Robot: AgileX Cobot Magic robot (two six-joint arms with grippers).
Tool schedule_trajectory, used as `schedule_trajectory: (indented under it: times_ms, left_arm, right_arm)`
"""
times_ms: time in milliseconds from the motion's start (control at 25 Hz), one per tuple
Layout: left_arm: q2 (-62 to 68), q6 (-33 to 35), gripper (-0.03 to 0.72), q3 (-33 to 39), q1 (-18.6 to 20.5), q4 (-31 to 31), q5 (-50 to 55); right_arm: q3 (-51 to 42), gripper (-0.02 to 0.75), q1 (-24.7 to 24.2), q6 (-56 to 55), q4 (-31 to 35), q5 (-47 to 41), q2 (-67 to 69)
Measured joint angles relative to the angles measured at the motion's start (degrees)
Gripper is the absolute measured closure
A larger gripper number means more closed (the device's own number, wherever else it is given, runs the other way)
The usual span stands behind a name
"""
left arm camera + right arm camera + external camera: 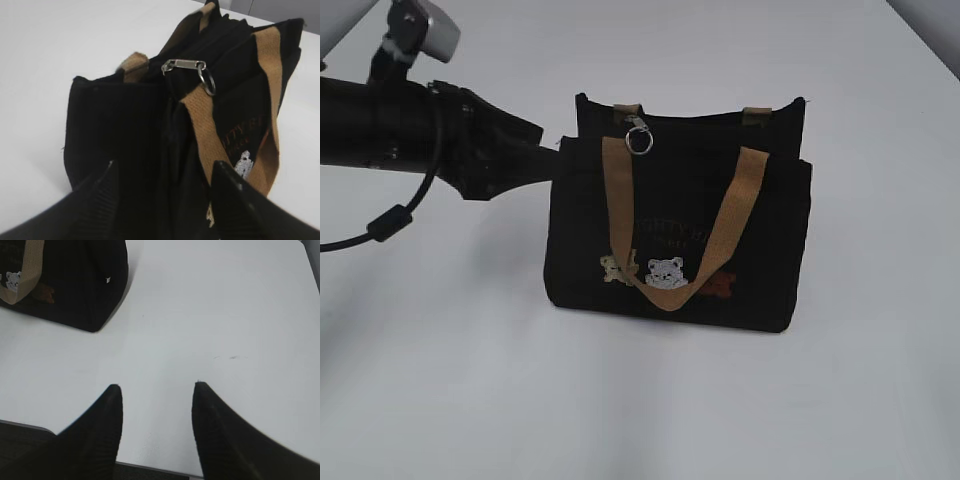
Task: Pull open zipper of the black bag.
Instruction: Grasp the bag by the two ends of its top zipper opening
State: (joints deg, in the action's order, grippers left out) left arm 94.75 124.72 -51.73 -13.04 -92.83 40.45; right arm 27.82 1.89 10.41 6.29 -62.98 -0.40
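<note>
Black bag (pixel 680 235) stands upright mid-table (pixel 440 400); zipper (pixel 186 66) pull sits at its top edge, by the front handle. Left gripper (pixel 165 172) jaws apart, straddling the bag's end (likely bracing it). Right gripper (pixel 156 390) jaws apart, empty, off beside the bag.

Plain white table (pixel 650 410) across every view; smooth, matte, softly shadowed. In the right wrist view, a faint dark scuff (pixel 231 358) on it; a darker band along its near edge.
</note>
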Motion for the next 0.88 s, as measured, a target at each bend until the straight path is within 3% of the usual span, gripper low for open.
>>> schedule_trajectory:
  times_ms: [280,360,400,440,480,640,760,880]
  left_arm:
    - [9.3,0.1,0.251,-6.2,-5.2,-2.5,-4.6]
    - [11.6,-1.3,0.403,-7.6,-6.4,-3.3,-7.4]
    - [11.9,-2.5,0.524,-7.8,-6.8,-3.1,-7.8]
    - [11.8,-4.4,0.599,-7.8,-6.9,-2.4,-7.9]
    - [11.5,-6.4,0.625,-7.6,-7.0,-1.9,-8.1]
    - [8.0,-9.4,0.624,-3.9,-7.0,-1.2,-10.8]
    - [4.6,-9.9,0.624,-0.1,-7.0,-0.4,-12.8]
    - [2.2,-10.0,0.624,2.5,-7.0,-0.3,-15.0]
  right_arm:
    - [0.0,0.377,0.0,1.1,1.2,0.0,1.0]
    - [0.4,0.377,0.0,6.3,4.5,0.3,4.8]
    - [1.0,0.377,0.0,10.7,7.4,1.4,7.8]
    - [1.6,0.377,0.0,14.9,10.4,3.4,11.2]
    - [2.1,0.377,0.0,20.1,14.6,6.1,15.0]
    - [3.7,0.377,0.0,38.4,36.3,18.4,33.6]
    - [6.5,0.377,0.4,53.4,53.9,21.6,51.2]
    - [12.8,0.377,4.7,64.5,64.4,23.5,65.3]
